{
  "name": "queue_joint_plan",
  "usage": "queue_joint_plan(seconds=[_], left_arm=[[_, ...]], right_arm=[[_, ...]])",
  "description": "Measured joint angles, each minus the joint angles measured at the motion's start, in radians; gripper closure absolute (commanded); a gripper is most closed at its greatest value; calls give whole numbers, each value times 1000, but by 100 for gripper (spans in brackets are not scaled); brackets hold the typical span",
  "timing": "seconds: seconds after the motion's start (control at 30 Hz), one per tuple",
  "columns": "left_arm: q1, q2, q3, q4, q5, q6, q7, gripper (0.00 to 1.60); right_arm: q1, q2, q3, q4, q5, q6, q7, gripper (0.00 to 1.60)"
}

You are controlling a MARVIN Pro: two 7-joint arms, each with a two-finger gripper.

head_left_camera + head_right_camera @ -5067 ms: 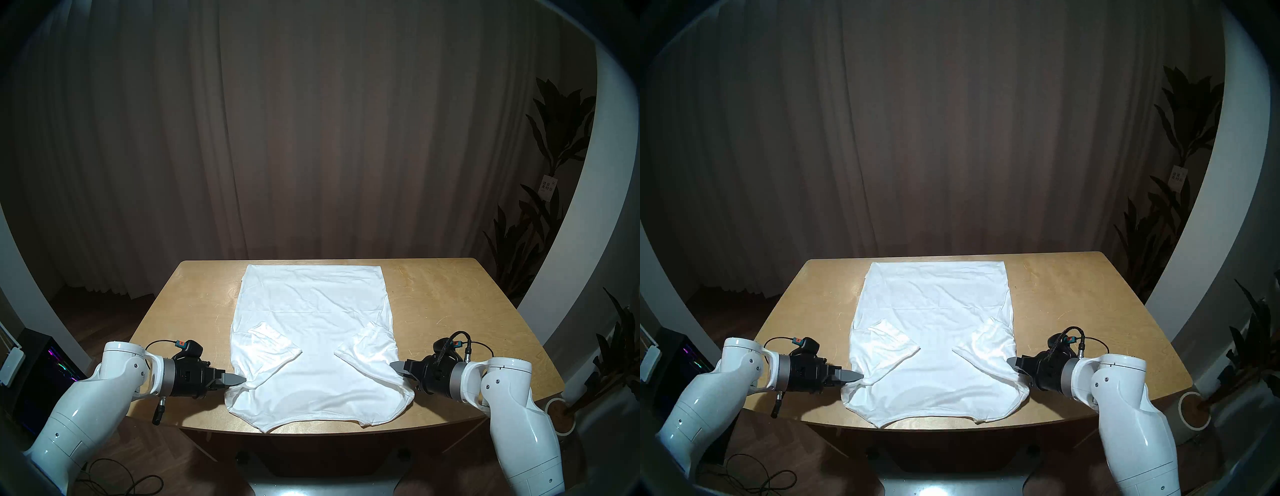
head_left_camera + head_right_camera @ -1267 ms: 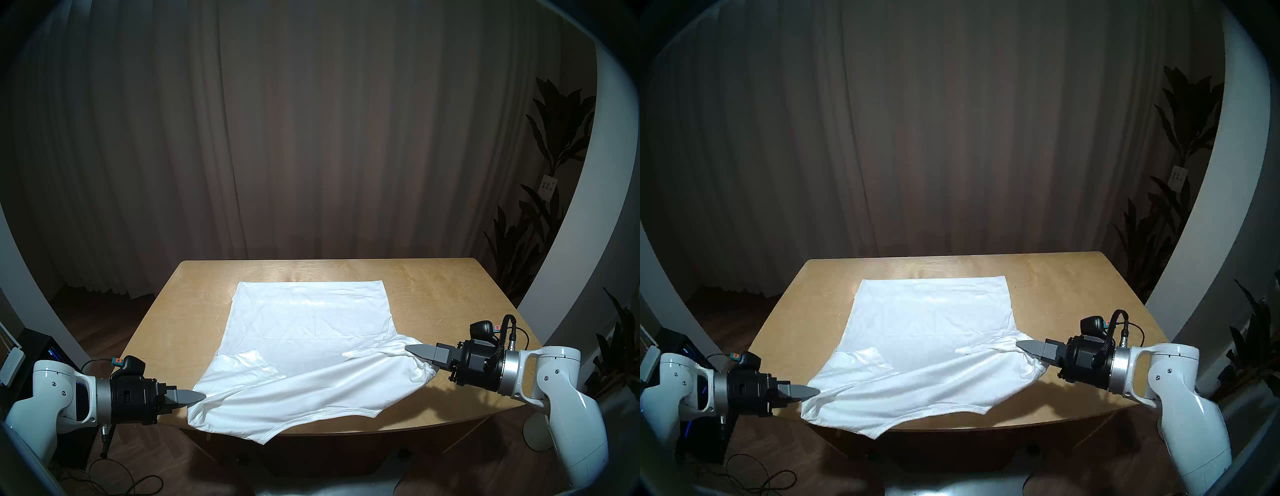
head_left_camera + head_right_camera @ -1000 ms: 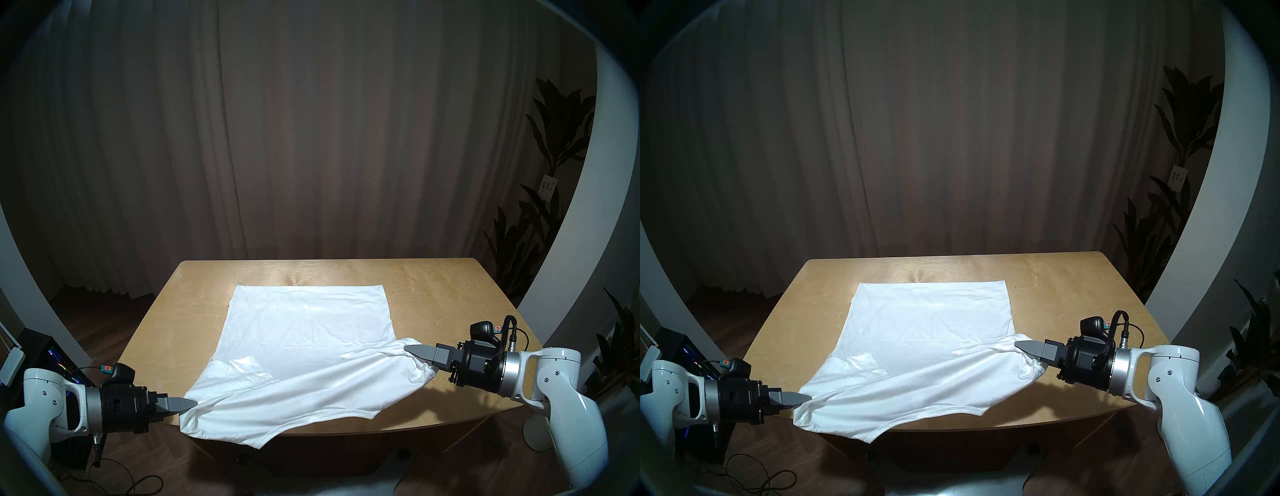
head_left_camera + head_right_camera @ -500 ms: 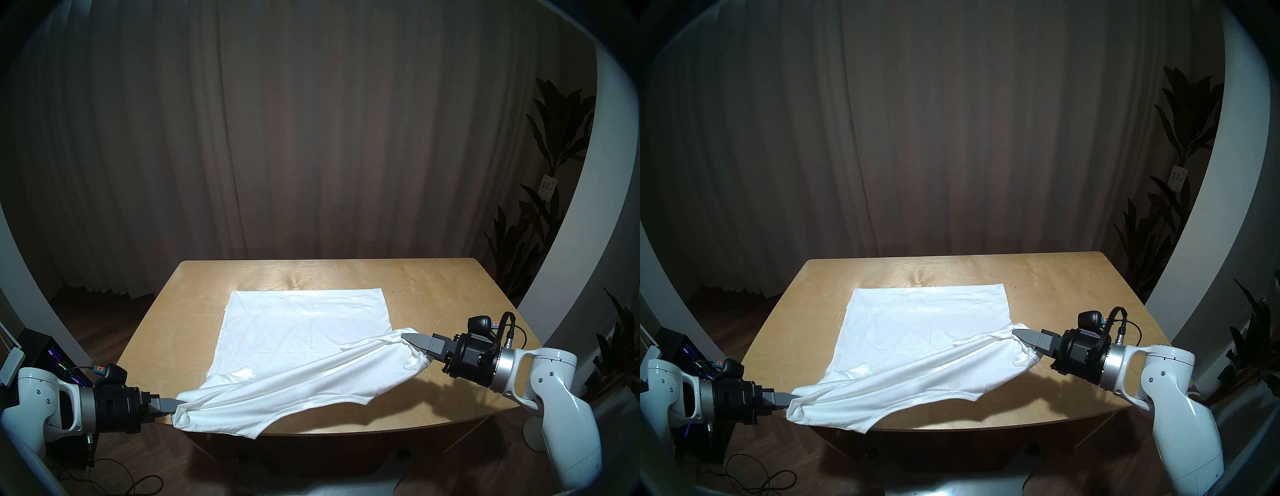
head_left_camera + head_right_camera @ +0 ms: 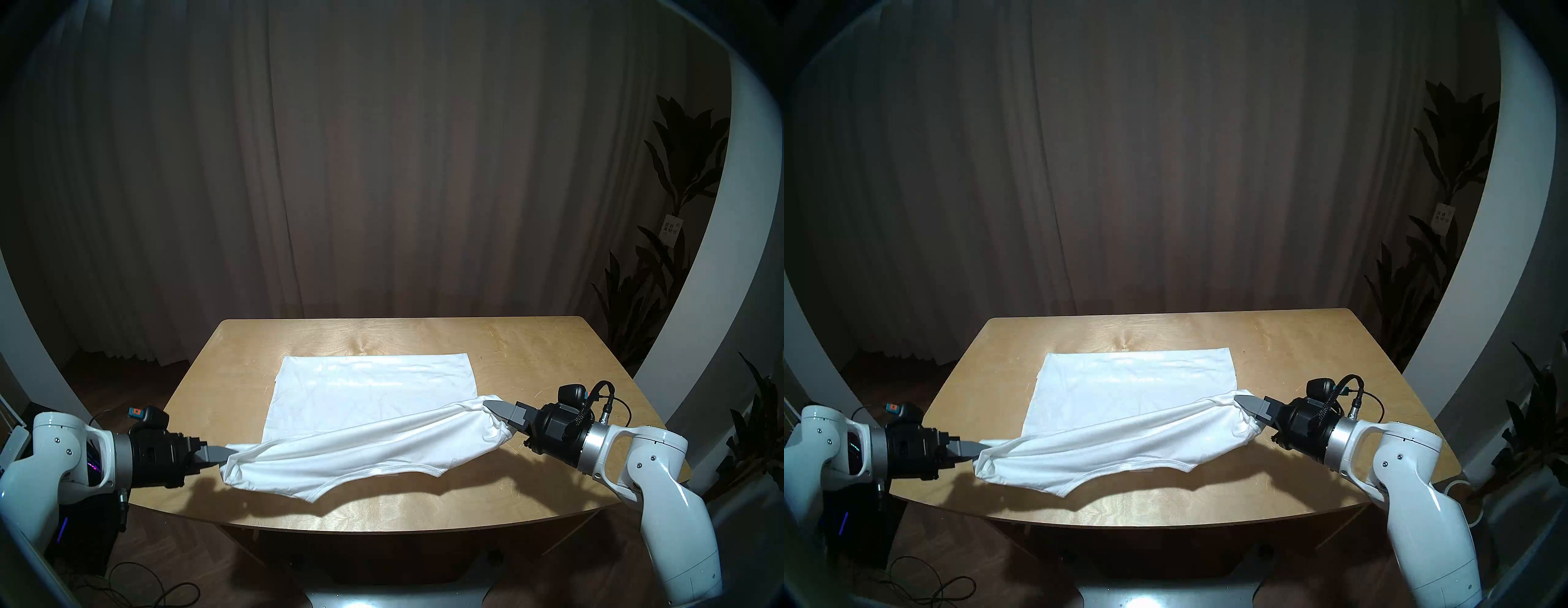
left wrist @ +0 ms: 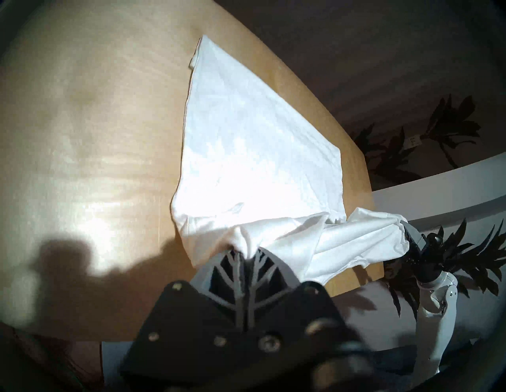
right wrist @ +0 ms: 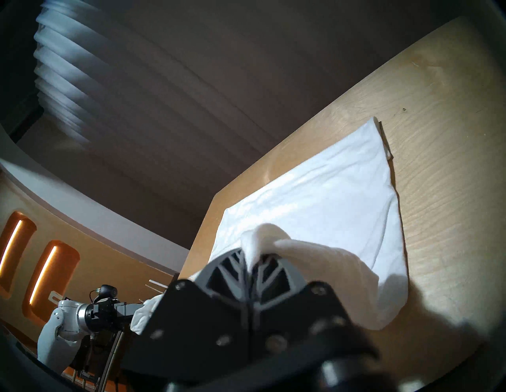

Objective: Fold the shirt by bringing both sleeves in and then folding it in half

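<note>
Half-fold in hand: collar end of the shirt lifted over the table

Head view: left tool [image 5: 224,452] and right tool [image 5: 492,406] each pinch a shoulder of the shirt [image 5: 365,446], hem end flat on the table [image 5: 530,356]. Left wrist view: fingers [image 6: 232,269] clamped on cloth. Right wrist view: likewise. Next, I judge, carry both shoulders level toward the hem, then let go

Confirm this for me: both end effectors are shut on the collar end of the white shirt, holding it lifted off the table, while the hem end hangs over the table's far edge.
One part is wrong. The left end effector and right end effector do hold the shirt raised, but the head view shows its hem end lying flat on the table, short of the far edge.
</note>
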Motion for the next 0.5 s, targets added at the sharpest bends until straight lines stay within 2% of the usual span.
queue_joint_plan(seconds=[0.2,0.33,0.5], left_arm=[[-57,58,48,24,-24,-41,25,160],[-110,111,108,52,-45,-74,48,160],[-157,150,170,82,-63,-104,67,160]], right_arm=[[23,-18,-3,16,-13,-22,-28,160],[48,-32,-11,36,-30,-42,-56,160],[74,-45,-33,74,-45,-56,-83,160]])
